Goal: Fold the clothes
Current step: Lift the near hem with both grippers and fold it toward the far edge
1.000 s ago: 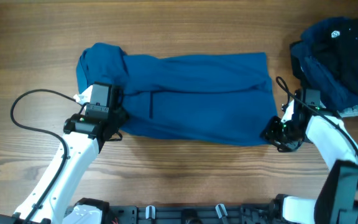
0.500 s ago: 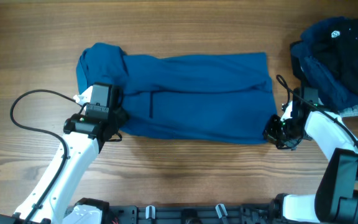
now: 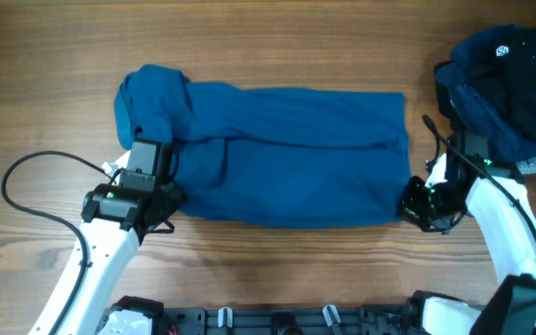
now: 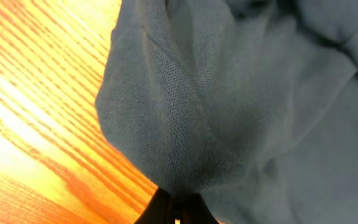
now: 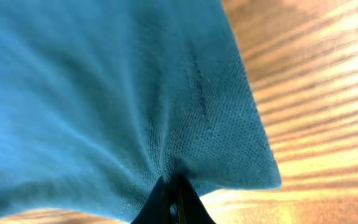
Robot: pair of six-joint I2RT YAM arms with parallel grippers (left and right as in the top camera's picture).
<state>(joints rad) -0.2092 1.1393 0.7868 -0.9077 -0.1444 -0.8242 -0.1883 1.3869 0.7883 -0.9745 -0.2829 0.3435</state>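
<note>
Blue shirt lies spread lengthwise across the middle of the tabletop, with a bunched lump at its far-left end. Off at the far right there's a pile: a dark navy garment with a black garment carrying a white logo on top. The pile is just beside my right arm but not touching the shirt. The left arm's cable loops on the wood, clear of the cloth. My left fingers are pinched tight on the shirt's near-left edge, confirmed in the wrist view. My right fingers are clamped on the near-right corner. Compared with a second ago, the right fingers have closed from partly open. Both arms have drawn back toward me, and the near edge now sits closer and flatter.
</note>
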